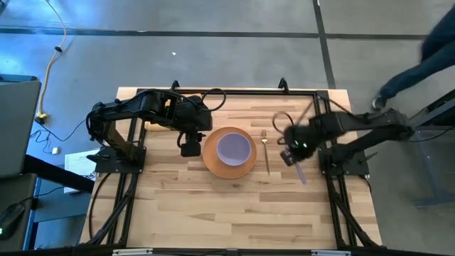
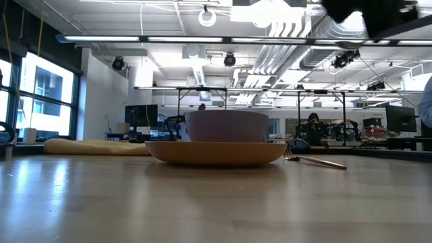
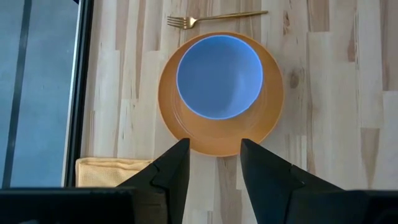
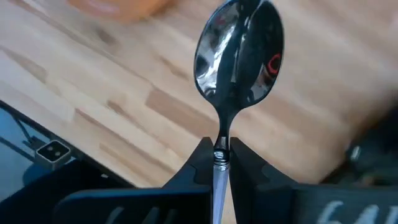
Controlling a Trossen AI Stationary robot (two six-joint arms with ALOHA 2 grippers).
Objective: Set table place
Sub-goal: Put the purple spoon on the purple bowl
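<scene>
So the tabletop (image 1: 234,203) fills most of the overhead view, pale wood planks with a black rail frame, and everything sits toward its far middle part. Biggest thing on it is an orange plate (image 1: 229,152), with a light purple bowl (image 1: 235,147) sitting right in it. A yellow cloth (image 3: 112,171) lies flat near the plate, on the left arm's side by the tabletop edge. A gold fork (image 1: 265,151) lies just beside the plate on the right arm's side, not touching it. The left end effector (image 1: 190,148) hangs right at the plate's rim, fingers parted and holding nothing. The right end effector (image 1: 291,155) is past the fork from the plate, clamped on the handle of a shiny spoon (image 4: 239,53).
</scene>
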